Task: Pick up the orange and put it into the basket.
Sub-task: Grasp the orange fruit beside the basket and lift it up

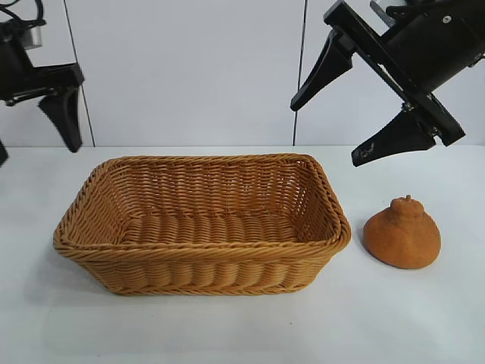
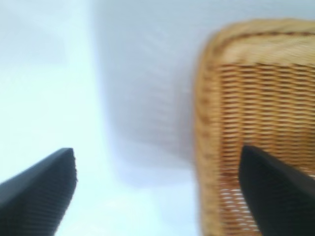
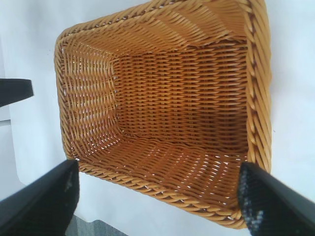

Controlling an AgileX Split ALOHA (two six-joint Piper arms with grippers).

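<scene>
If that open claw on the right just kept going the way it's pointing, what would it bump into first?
Most likely the basket. The right gripper hangs open above the table, angled down toward it, and its wrist view looks straight into the empty woven interior. The orange sits off to the side, outside that line. Depth is hard to judge.

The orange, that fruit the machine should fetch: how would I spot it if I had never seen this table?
Find the large tan woven wicker basket in the middle of the white table. Beside its right end, apart from it, sits the dull orange-brown, rough-skinned orange, a small dome with a knob on top.
</scene>
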